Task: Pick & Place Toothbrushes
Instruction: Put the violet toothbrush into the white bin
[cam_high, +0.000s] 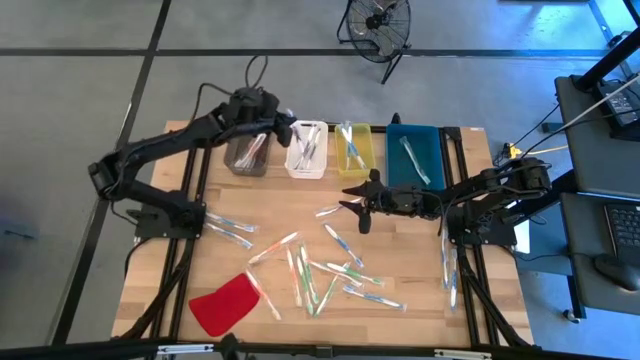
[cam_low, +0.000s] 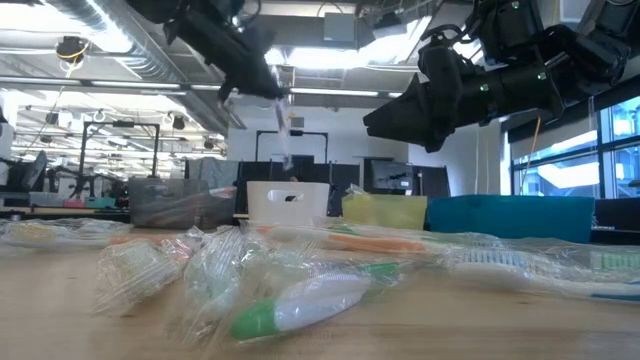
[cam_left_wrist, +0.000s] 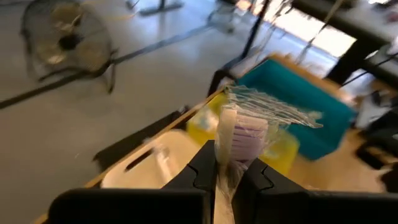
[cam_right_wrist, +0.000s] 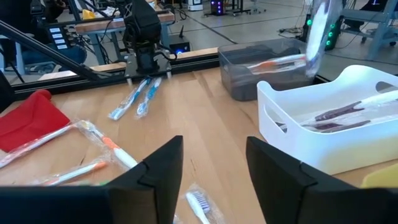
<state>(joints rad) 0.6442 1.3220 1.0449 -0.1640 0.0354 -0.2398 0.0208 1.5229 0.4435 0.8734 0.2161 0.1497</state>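
Note:
My left gripper (cam_high: 287, 127) hangs over the far row of bins, above the gap between the grey bin (cam_high: 246, 153) and the white bin (cam_high: 306, 150), shut on a wrapped toothbrush (cam_left_wrist: 239, 134) with purple bristles. My right gripper (cam_high: 357, 206) stands open above the table's middle, nothing between its fingers (cam_right_wrist: 163, 167). Several wrapped toothbrushes (cam_high: 330, 270) lie flat and scattered on the wooden table. More toothbrushes lie in the grey, white, yellow (cam_high: 355, 150) and teal (cam_high: 414, 155) bins. My left gripper pinches the toothbrush's shaft (cam_left_wrist: 224, 167) between its two fingers, through the clear wrapper. The bristle end and the loose wrapper (cam_left_wrist: 273, 109) stick out past the fingertips. The brush is lifted clear of the bins and, in the low view, its free part (cam_low: 283, 125) points steeply down.
A flat red piece (cam_high: 225, 303) lies at the near left. Two toothbrushes (cam_high: 230, 230) lie by the left arm's base and others (cam_high: 450, 270) along the right rail. A floor fan (cam_high: 378, 25) stands beyond the far edge. Bare wood lies between the bins and the scattered brushes.

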